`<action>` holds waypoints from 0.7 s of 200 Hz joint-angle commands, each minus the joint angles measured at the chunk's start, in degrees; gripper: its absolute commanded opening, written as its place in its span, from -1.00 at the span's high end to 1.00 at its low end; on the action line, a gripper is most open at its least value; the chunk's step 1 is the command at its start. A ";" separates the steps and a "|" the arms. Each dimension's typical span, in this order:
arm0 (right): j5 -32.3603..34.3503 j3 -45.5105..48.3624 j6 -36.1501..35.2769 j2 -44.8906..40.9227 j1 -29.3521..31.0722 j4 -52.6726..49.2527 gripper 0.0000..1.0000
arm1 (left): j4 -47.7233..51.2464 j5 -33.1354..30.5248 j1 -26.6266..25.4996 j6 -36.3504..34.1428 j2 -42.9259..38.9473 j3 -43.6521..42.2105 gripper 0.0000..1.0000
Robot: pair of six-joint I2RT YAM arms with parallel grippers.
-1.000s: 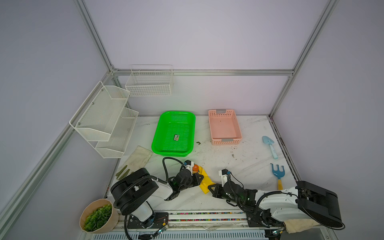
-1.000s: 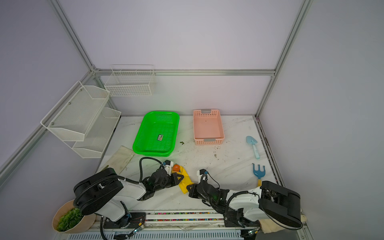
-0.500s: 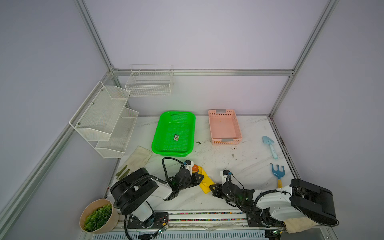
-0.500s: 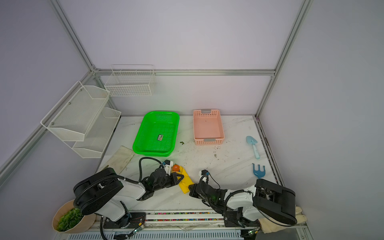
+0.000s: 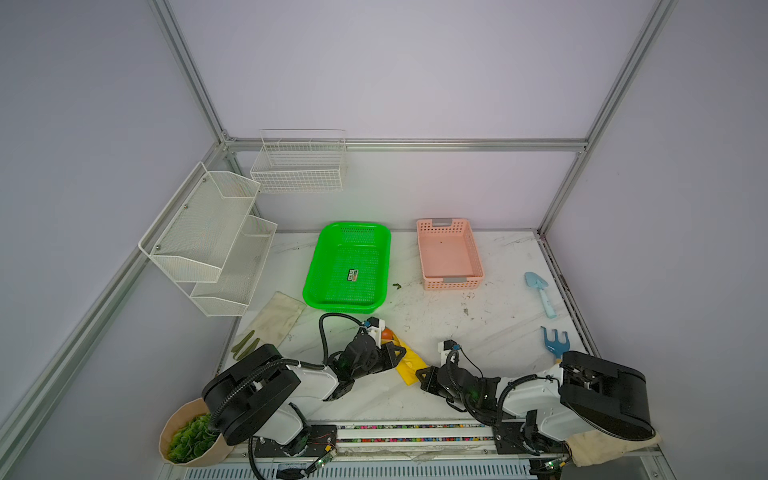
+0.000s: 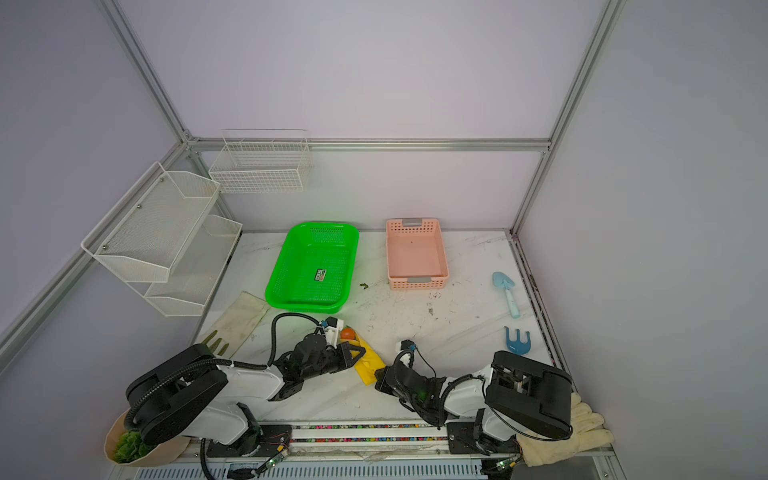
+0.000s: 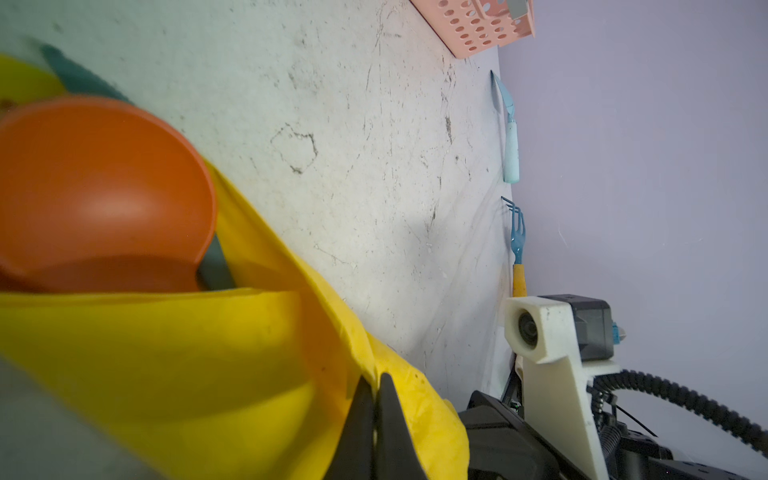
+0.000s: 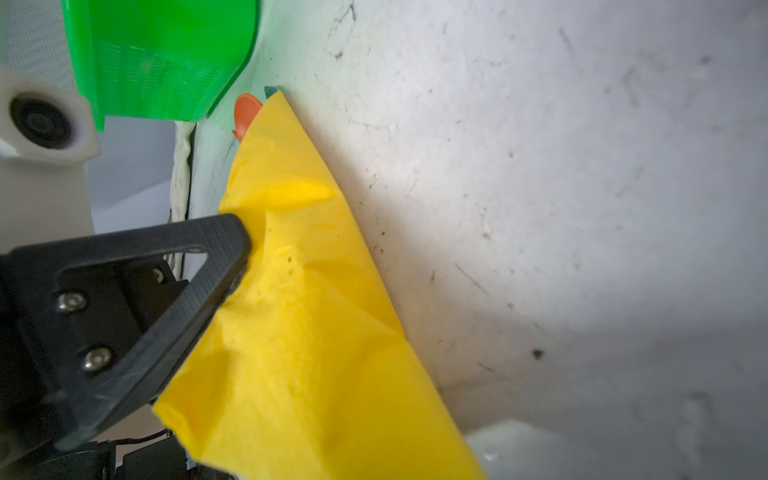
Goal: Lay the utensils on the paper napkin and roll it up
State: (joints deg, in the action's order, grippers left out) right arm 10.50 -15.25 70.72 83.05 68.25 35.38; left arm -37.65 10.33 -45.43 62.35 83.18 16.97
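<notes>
I have the paper napkin (image 5: 406, 362) between my two arms at the near middle of the tabletop (image 5: 457, 332), a little nearer than the green basket (image 5: 340, 308). It is folded over into a long yellow bundle running from far-left to near-right, creased and loose rather than tight. The round bowl of the orange spoon (image 5: 387, 333) pokes out of its far end. In my left wrist view a sliver of the dull teal piece (image 7: 79, 79) shows beside that bowl; the rest of both is hidden inside the paper. My left jaws are clenched on the bundle's left edge, about midway along. Their fingertips (image 7: 365, 415) press flat together with a yellow fold caught between them, and my right wrist view shows the paper puckering around that pinch. My right jaws sit low at the near-right end of the bundle, clenched too. They lie outside my right wrist view, though, so I cannot tell whether any paper is in them. Farther back on the right stands the pink basket (image 5: 453, 285). Along the right edge lie the light blue shovel (image 5: 540, 293) and the blue rake (image 5: 555, 343), well apart from the napkin.
</notes>
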 commanded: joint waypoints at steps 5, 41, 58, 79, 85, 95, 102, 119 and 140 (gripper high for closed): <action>1.20 0.71 2.64 0.52 -0.13 -6.39 1.00 | 3.79 1.60 0.69 -2.75 -2.67 -1.15 0.91; 2.24 1.10 3.56 -1.69 -0.14 -9.07 1.00 | 10.00 1.19 1.48 -4.54 -7.60 -1.68 0.92; 2.24 0.84 3.47 -1.71 -0.13 -9.52 1.00 | 12.30 0.99 1.83 -5.18 -9.10 -1.78 0.93; 2.08 0.27 3.12 -0.82 -0.13 -9.71 1.00 | 13.84 1.41 2.14 -5.65 -10.00 -1.69 0.93; 1.99 0.11 3.08 -0.46 -0.13 -9.71 1.00 | 13.97 1.67 2.18 -5.74 -10.05 -1.63 0.93; 1.83 -0.25 2.94 0.15 -0.13 -9.71 1.00 | 14.17 2.16 2.23 -5.79 -9.97 -1.61 0.94; 1.65 -0.46 2.82 0.50 -0.13 -9.73 1.00 | 14.29 2.56 2.19 -5.83 -9.73 -1.62 0.94; 1.63 -0.83 2.69 0.97 -0.13 -9.71 1.00 | 15.29 3.20 2.19 -6.18 -9.14 -1.50 0.94; 1.85 -0.73 2.67 0.77 -0.16 -9.80 1.00 | 16.69 2.66 2.23 -6.51 -9.26 -1.91 0.95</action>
State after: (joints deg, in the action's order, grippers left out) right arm 11.70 -16.49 72.18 82.46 68.20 32.05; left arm -22.46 12.10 -43.51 57.76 74.15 16.95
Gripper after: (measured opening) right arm 0.045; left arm 0.047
